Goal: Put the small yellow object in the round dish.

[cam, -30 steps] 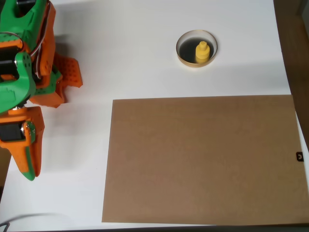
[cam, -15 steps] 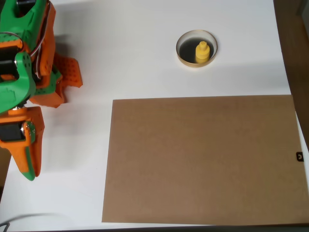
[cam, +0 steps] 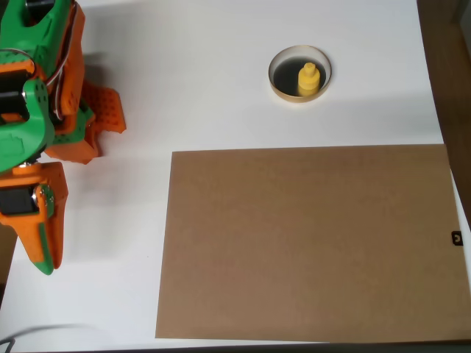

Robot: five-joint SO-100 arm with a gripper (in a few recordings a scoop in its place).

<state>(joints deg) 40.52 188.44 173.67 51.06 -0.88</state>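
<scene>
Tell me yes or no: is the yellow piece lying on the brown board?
No, the small yellow object sits inside the round dish, apart from the brown board.

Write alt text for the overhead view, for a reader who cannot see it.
A small yellow object sits inside a round dish on a white table. A brown board lies below it, and the orange-and-green arm is parked at the left edge.

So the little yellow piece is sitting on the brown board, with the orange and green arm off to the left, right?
Not quite. In the overhead view the small yellow object sits inside the round dish on the white table, above the brown board. The arm is indeed at the left.
</scene>
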